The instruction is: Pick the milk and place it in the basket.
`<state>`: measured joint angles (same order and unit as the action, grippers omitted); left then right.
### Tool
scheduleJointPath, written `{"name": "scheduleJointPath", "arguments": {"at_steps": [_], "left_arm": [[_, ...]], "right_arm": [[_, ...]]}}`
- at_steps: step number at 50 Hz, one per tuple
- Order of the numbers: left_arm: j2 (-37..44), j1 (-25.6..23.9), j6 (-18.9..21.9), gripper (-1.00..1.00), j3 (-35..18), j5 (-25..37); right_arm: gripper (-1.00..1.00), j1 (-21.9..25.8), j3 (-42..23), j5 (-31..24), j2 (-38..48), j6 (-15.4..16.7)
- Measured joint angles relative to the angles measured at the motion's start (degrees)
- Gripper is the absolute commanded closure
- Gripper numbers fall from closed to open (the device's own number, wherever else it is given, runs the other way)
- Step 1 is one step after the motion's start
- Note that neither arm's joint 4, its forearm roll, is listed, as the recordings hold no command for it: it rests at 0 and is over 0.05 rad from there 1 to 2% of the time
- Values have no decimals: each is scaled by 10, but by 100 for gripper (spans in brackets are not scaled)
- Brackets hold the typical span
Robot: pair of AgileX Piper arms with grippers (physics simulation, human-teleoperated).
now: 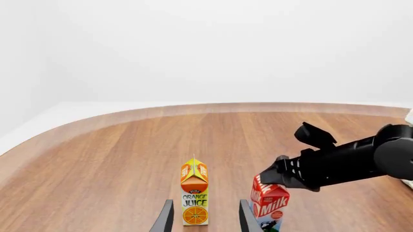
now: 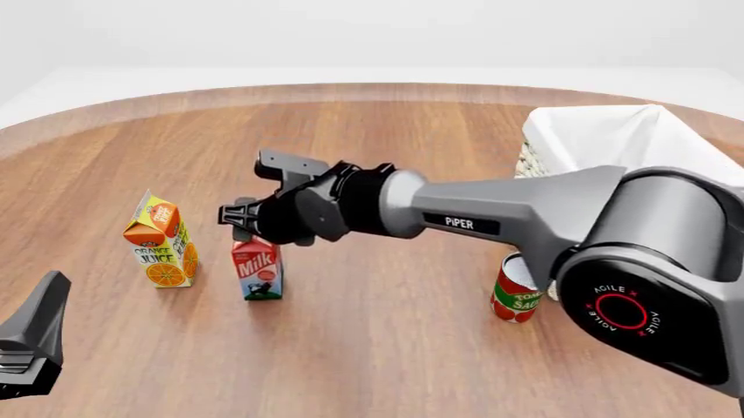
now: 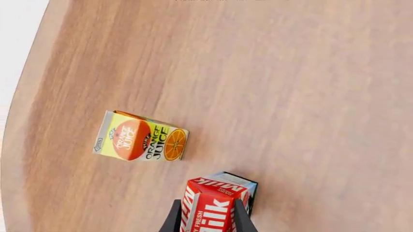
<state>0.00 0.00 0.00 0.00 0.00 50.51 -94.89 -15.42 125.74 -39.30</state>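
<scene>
Left end effector (image 2: 30, 348) at the near left corner of the bench (image 2: 384, 348), fingers spread apart with nothing between them, low over the wood and aimed toward the cartons. Just beyond, the orange juice carton (image 2: 162, 241) stands upright, and beside it to the right, apart from it, the milk (image 2: 257, 267) stands upright on the bench. Right end effector (image 2: 246, 228), reaching across from the right, sits at the milk's red gable top; in the right wrist view its two fingers (image 3: 173, 220) flank the carton top closely, though whether they grip it cannot be told. Nearer the right side, a tomato-sauce can (image 2: 515, 292). Farthest back at right, the basket (image 2: 605, 139), well apart from the milk
</scene>
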Motion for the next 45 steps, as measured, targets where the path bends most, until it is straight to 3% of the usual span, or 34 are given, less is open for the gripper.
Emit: {"name": "scheduleJointPath", "arguments": {"at_steps": [45], "left_arm": [[0, 0, 0, -100, 0, 0]], "right_arm": [[100, -35, 51, 2, -79, 31]]}}
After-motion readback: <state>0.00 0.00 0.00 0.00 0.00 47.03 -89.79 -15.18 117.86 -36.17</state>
